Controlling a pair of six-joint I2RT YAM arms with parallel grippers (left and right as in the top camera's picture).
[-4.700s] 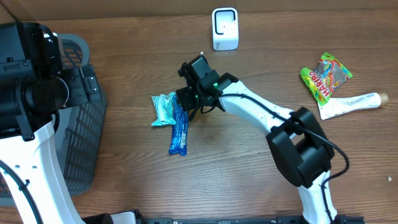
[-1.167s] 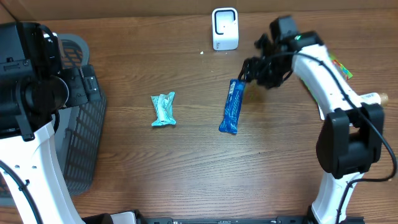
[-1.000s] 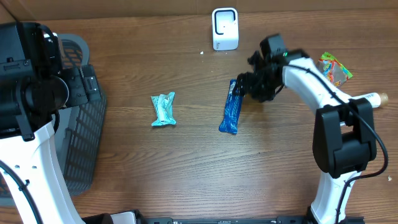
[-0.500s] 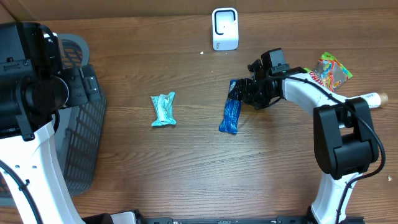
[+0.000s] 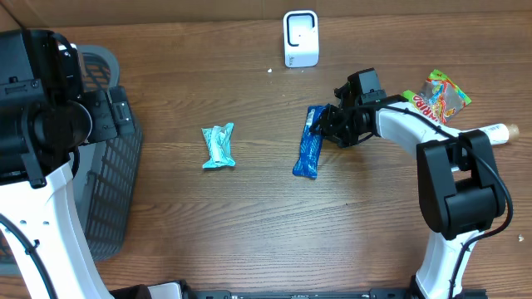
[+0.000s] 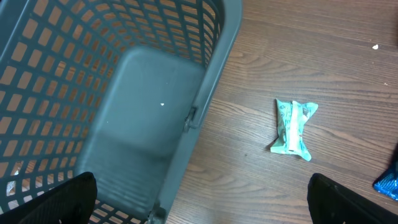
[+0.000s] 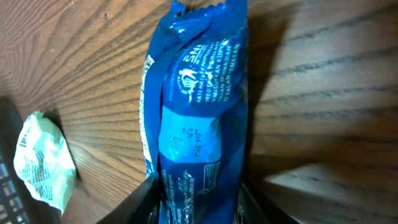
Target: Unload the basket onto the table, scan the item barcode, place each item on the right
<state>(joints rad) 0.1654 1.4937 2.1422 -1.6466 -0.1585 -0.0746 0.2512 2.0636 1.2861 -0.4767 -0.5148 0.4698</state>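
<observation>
The bar point(image 5: 311, 143) lies flat on the table point(image 5: 249, 241), below and a little right of the scanner point(image 5: 300, 38) and well apart from it, so none of its print faces the scanner window yet. The right gripper point(image 5: 322, 124) sits low over the bar's upper end. In the wrist view its fingers point(image 7: 148, 199) are closing on the wrapper's two long edges, not yet clamped across the narrow width. Gripping at one end looks deliberate, since it leaves most of the printed face uncovered and free to be tilted toward the scanner. I cannot make out a barcode among the print that faces up, so the bar may need turning once lifted. The left gripper point(image 6: 199, 202) hangs above the basket point(image 6: 217, 68) with its fingers point(image 6: 74, 196) wide apart and nothing between them. It is probably parked clear of the right arm's path. The packet point(image 5: 219, 146) lies alone to the bar's left. A sweets bag point(image 5: 437, 98) and a tube point(image 5: 470, 135) lie at the far right, probably waiting their turn.
</observation>
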